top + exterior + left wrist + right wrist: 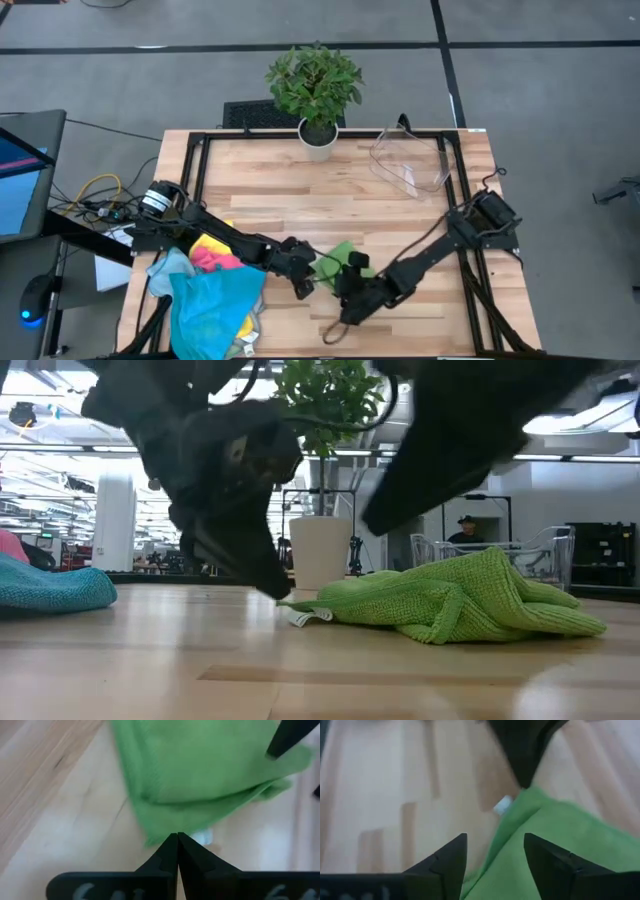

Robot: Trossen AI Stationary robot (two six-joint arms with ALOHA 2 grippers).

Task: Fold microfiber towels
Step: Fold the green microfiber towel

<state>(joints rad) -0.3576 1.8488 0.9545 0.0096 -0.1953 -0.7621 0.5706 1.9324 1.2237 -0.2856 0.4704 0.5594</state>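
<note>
Green microfiber towel (342,257), crumpled, lies on the pale wooden bench (300,180) at lower centre of the high view. Left end effector (177,842) pinches the towel's corner, fingers pressed together. Right end effector (495,851) hovers over the towel's edge with fingers spread. A heap of teal, pink and yellow towels (212,290) sits lower left; farther back stand a clear plastic bin (412,160) and a potted plant (316,90).

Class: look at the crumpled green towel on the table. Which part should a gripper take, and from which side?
Probably the green towel corner with the white tag, approached from the left gripper's side. That corner lies thin and flat on the table, away from the bunched folds, and the shut fingers pinch there.
</note>
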